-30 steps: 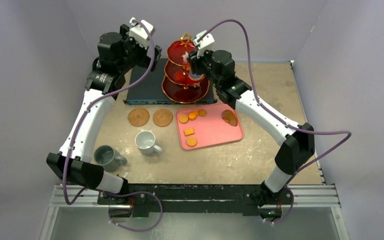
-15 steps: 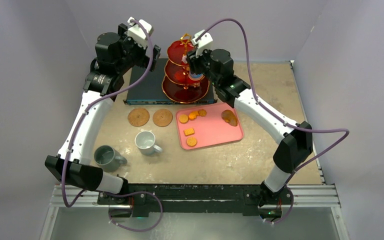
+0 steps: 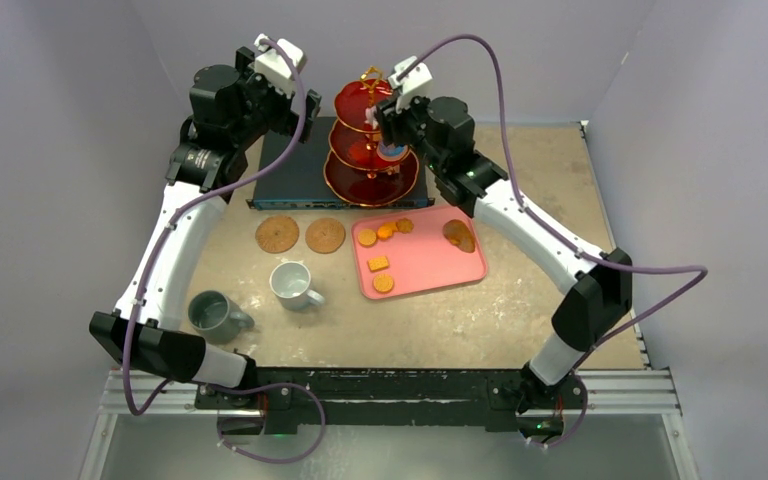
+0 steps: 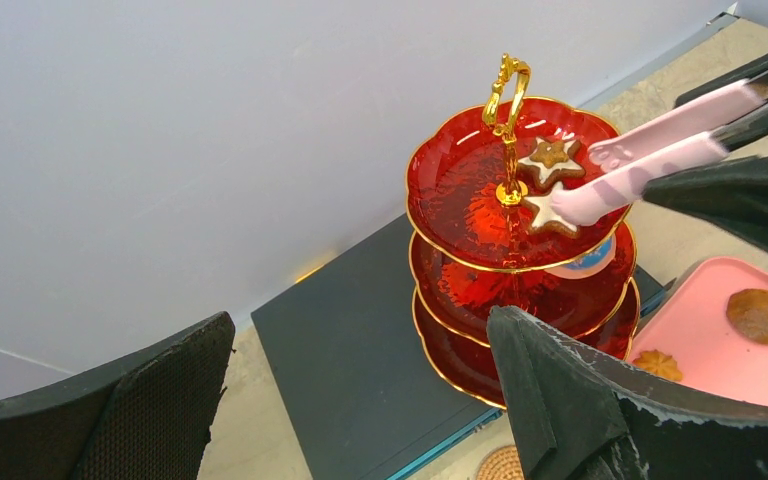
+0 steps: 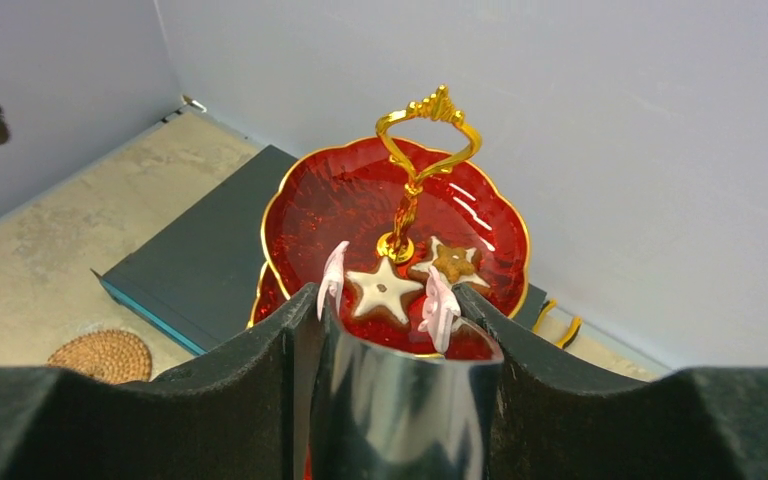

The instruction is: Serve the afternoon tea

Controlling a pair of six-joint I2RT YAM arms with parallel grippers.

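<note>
Red with gold rims, the stand (image 3: 355,185) is at the back of the table (image 3: 540,170), on a dark flat box (image 3: 295,175). Its top tier carries two star pastries next to the gold handle (image 5: 415,160): a white star (image 5: 385,290) and, just beside it, a brown star (image 5: 452,262). The middle tier holds a blue and white pastry (image 4: 585,265).

The right gripper (image 5: 388,330) is over the top tier and clasps silver tongs (image 5: 400,400). The two pink tips (image 5: 332,280) of the tongs are apart, one on each side of the white star. If they touch it cannot be told.

The left gripper (image 4: 360,320) hangs left of the stand, above the box, with its jaws spread wide and nothing between them.

In front of the stand lies a pink tray (image 3: 430,265) with several orange pastries (image 3: 384,284) on it. Left of the tray two coasters (image 3: 277,234) lie side by side. Nearer to the arm bases the white mug (image 3: 290,283) stands upright, and the grey mug (image 3: 212,313) stands further left, close to the left arm.
</note>
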